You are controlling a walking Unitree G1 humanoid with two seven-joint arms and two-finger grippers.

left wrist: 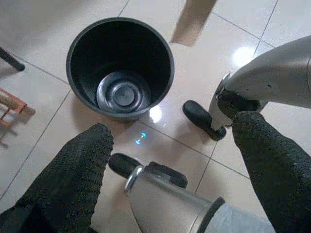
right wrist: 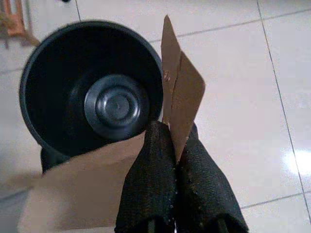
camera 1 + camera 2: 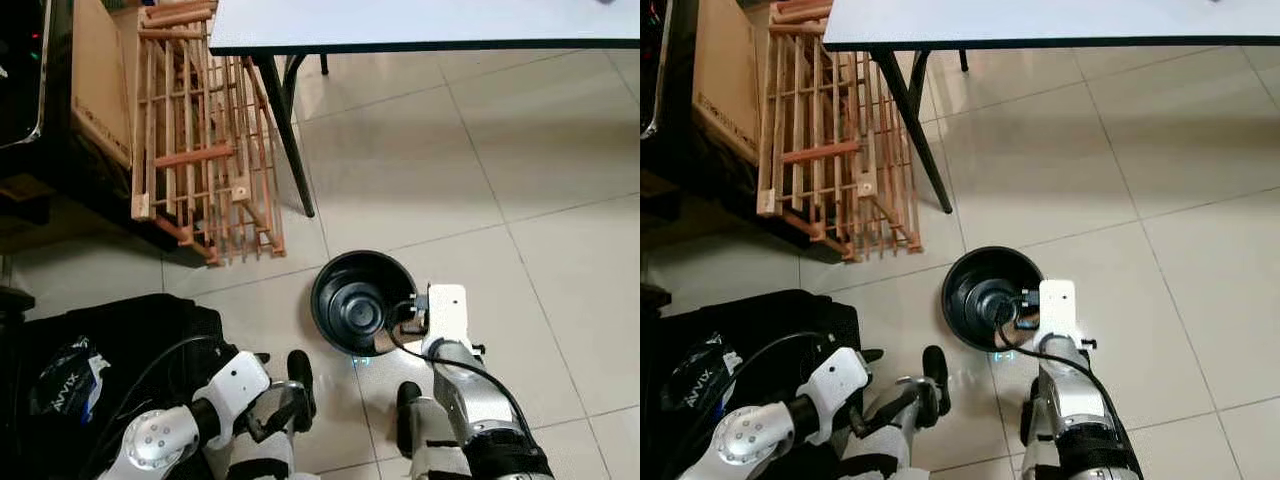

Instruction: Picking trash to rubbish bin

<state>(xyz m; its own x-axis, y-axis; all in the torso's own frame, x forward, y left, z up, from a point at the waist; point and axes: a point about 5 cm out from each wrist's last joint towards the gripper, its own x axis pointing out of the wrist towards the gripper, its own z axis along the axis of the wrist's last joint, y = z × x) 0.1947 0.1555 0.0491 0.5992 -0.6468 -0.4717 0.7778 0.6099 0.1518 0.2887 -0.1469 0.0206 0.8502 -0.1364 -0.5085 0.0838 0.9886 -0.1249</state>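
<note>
The black bin (image 2: 92, 97) stands open on the tiled floor (image 3: 560, 230); just beside its rim, the right gripper (image 2: 177, 145) pinches thin, light, bendable cardboard (image 2: 177, 92) by its edge; the left gripper (image 1: 170, 141) hangs spread, empty.

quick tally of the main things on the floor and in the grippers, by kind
black rubbish bin: 1
brown cardboard scrap, pinched in the right gripper: 1
wooden rack: 1
table: 1
black bag: 1
total: 5
</note>
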